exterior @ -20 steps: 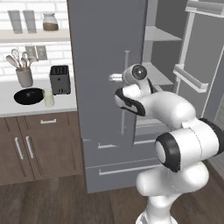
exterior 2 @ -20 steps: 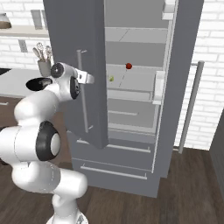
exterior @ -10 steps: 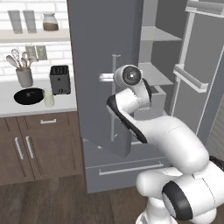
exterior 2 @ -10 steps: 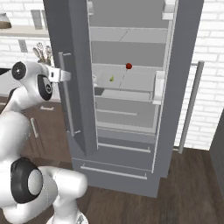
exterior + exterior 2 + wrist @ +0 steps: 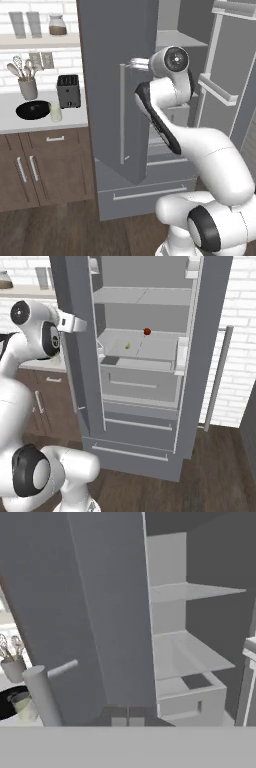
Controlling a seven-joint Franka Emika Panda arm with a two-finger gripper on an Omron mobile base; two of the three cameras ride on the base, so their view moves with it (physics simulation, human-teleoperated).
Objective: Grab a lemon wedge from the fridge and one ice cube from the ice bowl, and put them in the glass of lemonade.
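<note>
**Both fridge doors open, gripper pinched shut with nothing in it**

Left base view: fridge [image 5: 115,75] has its left door swung out toward the camera, long handle facing us. The arm reaches up beside that door, its hand up near the top of the handle. On the counter [image 5: 10,122] to the left sits the black ice bowl [image 5: 33,109], with the glass of lemonade [image 5: 55,112] just to its right and a toaster [image 5: 68,91] behind the glass. Utensil cup [image 5: 28,89] stands behind the bowl.

Right base view: you can see straight into the fridge. Lemon wedge [image 5: 127,346] lies on the middle shelf [image 5: 160,348], with a small red thing [image 5: 147,331] further back to its right, apart from it. Two drawers below are closed.

Hand view: gripper [image 5: 127,719] tips sit together at the bottom edge, jaws closed on nothing. Door face is right in front, its handle at lower left, shelves to the right. Bowl and glass peek in at the left edge.
</note>
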